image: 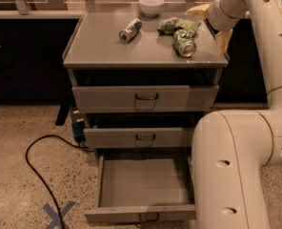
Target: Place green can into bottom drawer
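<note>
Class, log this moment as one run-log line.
gripper: open, holding nothing, by cabinet top right edge | green can: lying on cabinet top | bottom drawer: pulled out, empty

Your gripper [206, 30] sits upper right with its fingers [198, 9] spread apart; your arm [274, 37] arcs up from a bulky elbow [226, 166] at lower right.

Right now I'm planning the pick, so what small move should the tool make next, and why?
Probably ease the tool over the green can for a grasp. The can lies on its side on the cabinet top, untouched; the tool hangs open beside it at the top's edge, and the bottom drawer already stands pulled out.
</note>
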Controlling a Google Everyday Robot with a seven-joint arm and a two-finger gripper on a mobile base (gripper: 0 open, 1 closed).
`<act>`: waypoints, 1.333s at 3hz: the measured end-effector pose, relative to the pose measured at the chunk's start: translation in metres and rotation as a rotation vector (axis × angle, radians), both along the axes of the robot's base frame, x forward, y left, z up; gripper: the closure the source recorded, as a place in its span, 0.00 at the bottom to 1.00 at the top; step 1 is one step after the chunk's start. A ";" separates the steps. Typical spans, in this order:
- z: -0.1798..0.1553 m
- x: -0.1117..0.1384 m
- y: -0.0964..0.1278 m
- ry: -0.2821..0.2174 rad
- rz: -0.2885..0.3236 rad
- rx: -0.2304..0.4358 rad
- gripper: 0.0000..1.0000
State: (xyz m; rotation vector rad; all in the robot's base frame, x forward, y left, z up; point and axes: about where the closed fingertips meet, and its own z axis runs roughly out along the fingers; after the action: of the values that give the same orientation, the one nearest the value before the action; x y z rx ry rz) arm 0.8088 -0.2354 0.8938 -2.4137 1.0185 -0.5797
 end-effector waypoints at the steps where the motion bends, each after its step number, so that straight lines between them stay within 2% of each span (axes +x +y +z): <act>1: 0.000 0.000 0.000 0.000 0.000 0.000 0.00; 2: -0.006 0.014 -0.002 -0.035 -0.022 0.023 0.00; 3: -0.021 0.030 -0.002 -0.070 -0.015 0.054 0.00; 4: -0.033 0.041 0.003 -0.100 0.021 0.054 0.00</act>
State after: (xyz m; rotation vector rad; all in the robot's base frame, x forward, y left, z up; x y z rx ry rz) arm 0.8502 -0.2325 0.8613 -2.3209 0.9533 -0.6502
